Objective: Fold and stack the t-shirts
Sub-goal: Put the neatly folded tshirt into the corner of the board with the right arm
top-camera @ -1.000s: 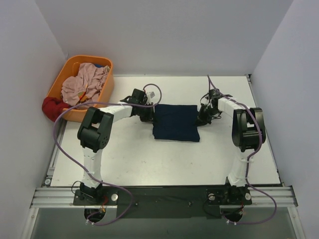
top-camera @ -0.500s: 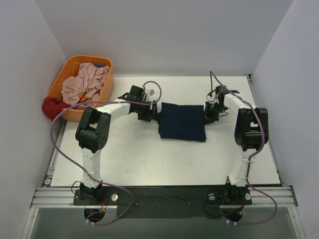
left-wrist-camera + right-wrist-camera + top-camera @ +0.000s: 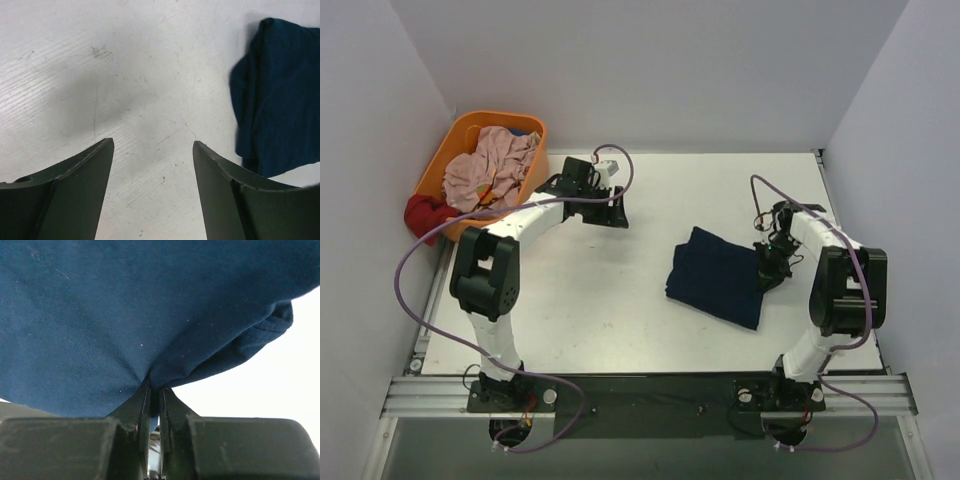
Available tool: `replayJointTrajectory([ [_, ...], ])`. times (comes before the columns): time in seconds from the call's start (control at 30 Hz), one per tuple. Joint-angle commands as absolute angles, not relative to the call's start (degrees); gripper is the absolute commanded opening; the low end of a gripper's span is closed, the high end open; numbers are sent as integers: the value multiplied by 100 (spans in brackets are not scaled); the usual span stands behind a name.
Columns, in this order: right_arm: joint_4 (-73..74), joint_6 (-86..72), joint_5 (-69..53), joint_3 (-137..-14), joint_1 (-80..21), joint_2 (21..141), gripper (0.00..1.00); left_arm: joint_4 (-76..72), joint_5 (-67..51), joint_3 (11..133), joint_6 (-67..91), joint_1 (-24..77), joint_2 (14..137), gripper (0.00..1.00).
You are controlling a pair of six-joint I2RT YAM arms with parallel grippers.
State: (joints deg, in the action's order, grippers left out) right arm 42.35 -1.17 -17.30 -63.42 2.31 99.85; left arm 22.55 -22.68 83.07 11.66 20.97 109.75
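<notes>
The right pincer [image 3: 155, 390] is pressed together on an edge of the folded navy shirt [image 3: 715, 278], which lies on the desk [image 3: 600, 320] toward its right edge. The left pincer [image 3: 152, 145] is spread over bare desk near the orange basket [image 3: 435, 160] at the far left corner.

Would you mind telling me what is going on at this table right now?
The right pincer is shut on the right edge of a folded navy blue t-shirt, which lies on the right side of the white table. The left pincer is open and empty over bare table, apart from the shirt and nearer the orange plastic basket at the far left. The basket holds crumpled pink garments, with a red cloth spilling out at its left. No stack shows yet.
</notes>
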Motion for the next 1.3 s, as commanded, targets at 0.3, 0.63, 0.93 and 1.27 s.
replayJointTrajectory([
  [0.3,4959,1203,2081,-5248,1229,9439,0,2136,-2444,8323,914,1785,10178,75],
  [0.63,3833,1775,3602,-5388,1757,10204,0,2118,-2382,8358,914,1477,10186,75],
  [0.93,3639,1801,3516,-5642,2575,10388,0,2276,-2347,8455,765,1204,10388,75],
  [1.27,3647,1714,3656,-5897,2637,10731,26,2329,-2364,8402,685,1178,10371,75],
])
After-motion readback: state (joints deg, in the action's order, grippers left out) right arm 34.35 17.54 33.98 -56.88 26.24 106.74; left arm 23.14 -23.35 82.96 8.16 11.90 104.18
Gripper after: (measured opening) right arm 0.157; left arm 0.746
